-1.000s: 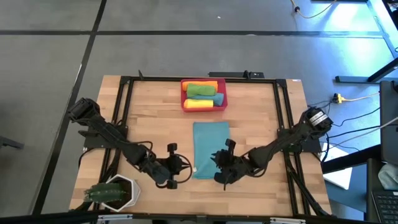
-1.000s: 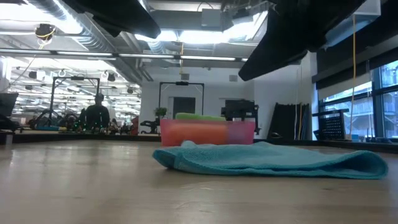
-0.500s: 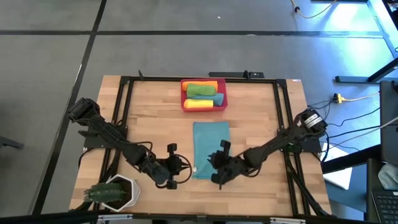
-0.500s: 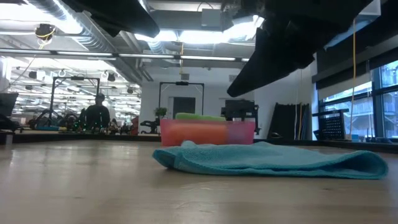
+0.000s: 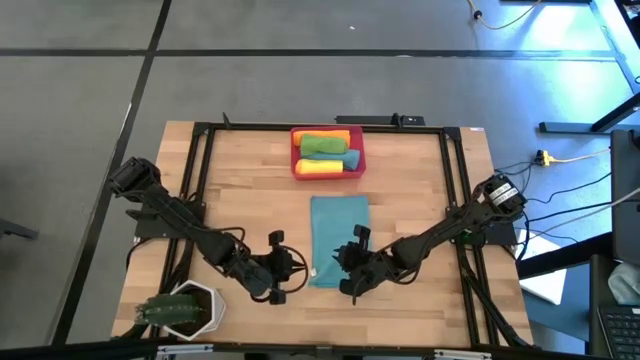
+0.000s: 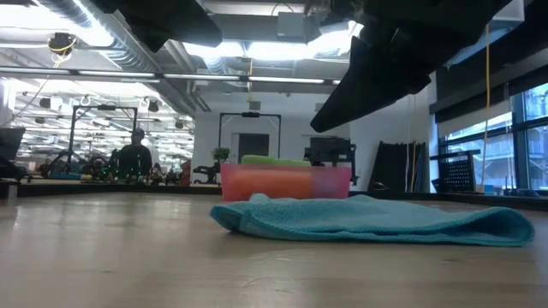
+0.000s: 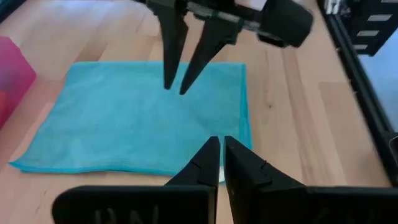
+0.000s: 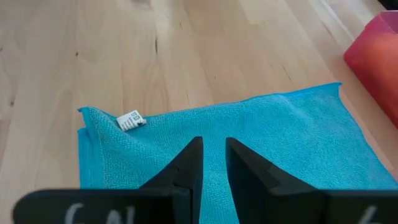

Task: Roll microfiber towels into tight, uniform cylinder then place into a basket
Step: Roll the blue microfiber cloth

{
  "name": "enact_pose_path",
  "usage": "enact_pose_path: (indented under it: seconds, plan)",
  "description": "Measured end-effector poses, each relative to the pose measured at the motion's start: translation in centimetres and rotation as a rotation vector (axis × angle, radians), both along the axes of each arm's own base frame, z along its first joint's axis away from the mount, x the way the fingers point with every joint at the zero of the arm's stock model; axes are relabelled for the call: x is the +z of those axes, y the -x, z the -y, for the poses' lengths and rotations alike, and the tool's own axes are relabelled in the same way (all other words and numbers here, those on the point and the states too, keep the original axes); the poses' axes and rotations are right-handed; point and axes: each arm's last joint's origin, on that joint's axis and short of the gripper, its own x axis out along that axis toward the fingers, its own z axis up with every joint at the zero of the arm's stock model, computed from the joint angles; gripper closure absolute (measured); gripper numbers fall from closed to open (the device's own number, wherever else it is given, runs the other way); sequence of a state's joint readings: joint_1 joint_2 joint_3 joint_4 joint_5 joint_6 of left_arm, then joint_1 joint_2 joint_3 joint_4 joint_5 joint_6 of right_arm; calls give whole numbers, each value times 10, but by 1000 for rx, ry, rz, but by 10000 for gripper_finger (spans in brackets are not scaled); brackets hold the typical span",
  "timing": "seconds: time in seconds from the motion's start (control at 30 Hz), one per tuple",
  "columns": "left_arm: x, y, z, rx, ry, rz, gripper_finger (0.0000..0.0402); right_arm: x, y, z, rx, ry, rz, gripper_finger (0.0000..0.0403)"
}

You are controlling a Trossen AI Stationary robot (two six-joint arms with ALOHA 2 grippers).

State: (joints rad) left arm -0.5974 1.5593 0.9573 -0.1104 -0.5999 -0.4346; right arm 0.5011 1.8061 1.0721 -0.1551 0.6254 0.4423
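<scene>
Left gripper (image 5: 289, 276) hangs low near the worktop's front edge, jaws together, just left of the teal towel (image 5: 338, 236) lying mid-table. Right gripper (image 5: 347, 272) sits over the towel's front edge, jaws slightly apart, having slid left since a second ago. The basket (image 5: 327, 152) stays at the back edge.

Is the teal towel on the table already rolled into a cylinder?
No. In the high view the teal towel lies flat as a folded rectangle on the table, below the basket.

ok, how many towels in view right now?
5. One teal towel lies flat mid-table. Four rolled ones sit in the red basket: orange, green, blue, yellow. More could be hidden underneath.
</scene>
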Motion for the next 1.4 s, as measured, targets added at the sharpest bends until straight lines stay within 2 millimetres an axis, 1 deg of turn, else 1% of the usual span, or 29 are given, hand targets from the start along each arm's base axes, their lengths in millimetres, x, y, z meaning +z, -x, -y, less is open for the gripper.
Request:
enact_pose_path:
  seconds: [0.47,0.57,1.27,1.33,1.4]
  plan:
    - [-1,-2,-5,24,-7,-11,388,0,0,0,-12,-14,4,331]
    - [-4,-3,-7,37,-19,-22,388,0,0,0,-12,-13,4,331]
    - [-6,-4,-7,38,-26,-25,388,0,0,0,2,0,-2,331]
    - [-6,-4,-7,28,-42,-26,388,5,2,0,54,19,-40,331]
    - [-6,-4,-7,15,-62,-30,388,17,4,-4,69,23,-49,331]
